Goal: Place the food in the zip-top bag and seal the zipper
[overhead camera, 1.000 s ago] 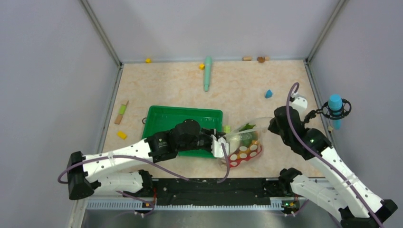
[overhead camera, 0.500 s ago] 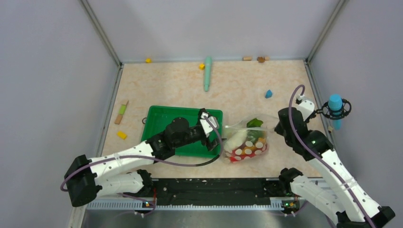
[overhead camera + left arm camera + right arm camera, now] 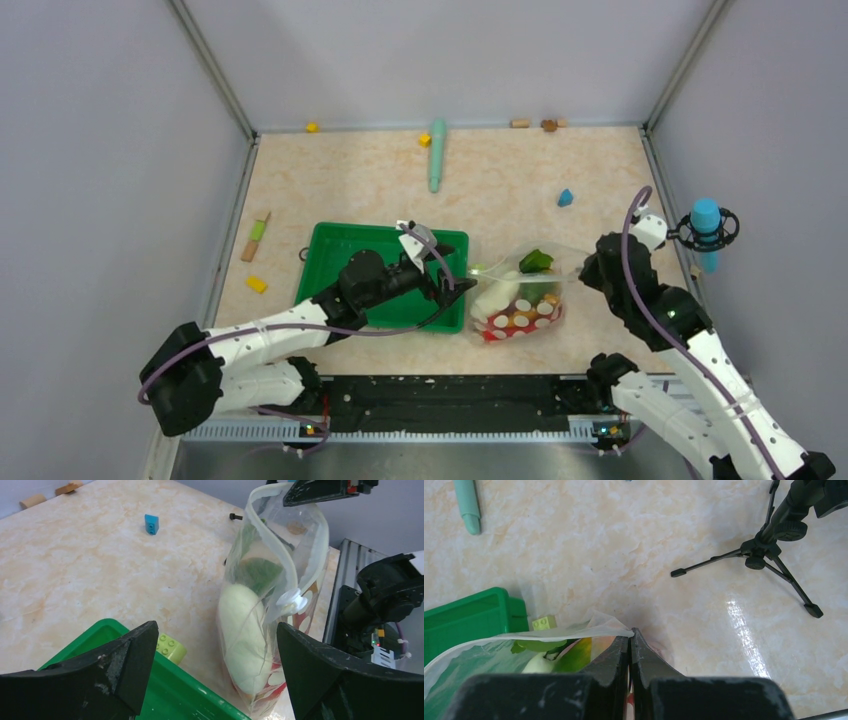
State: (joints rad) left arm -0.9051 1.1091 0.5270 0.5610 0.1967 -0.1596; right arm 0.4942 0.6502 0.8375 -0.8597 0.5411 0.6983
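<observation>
Left wrist view showed the left end effector (image 3: 216,630) spread wide. Just ahead of it the bag (image 3: 250,595) stood on the counter (image 3: 100,570), its mouth corner pinched by the right end effector (image 3: 630,632). The film looked thin, floppy, slippery and lightly loaded with food, so the stiffer zipper (image 3: 282,555) seemed the best hold.

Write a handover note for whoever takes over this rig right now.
Left claw: open and empty, over the right end of the green tray, facing the bag.
Right claw: shut on the bag's rim, holding it up.
Food: a white radish and a green leaf show inside the bag with other pieces. None is visible outside it, though the arm hides part of the tray.
Done: loading, as far as can be seen.
Left: the mouth gapes open, so press the zipper shut along its length.
</observation>
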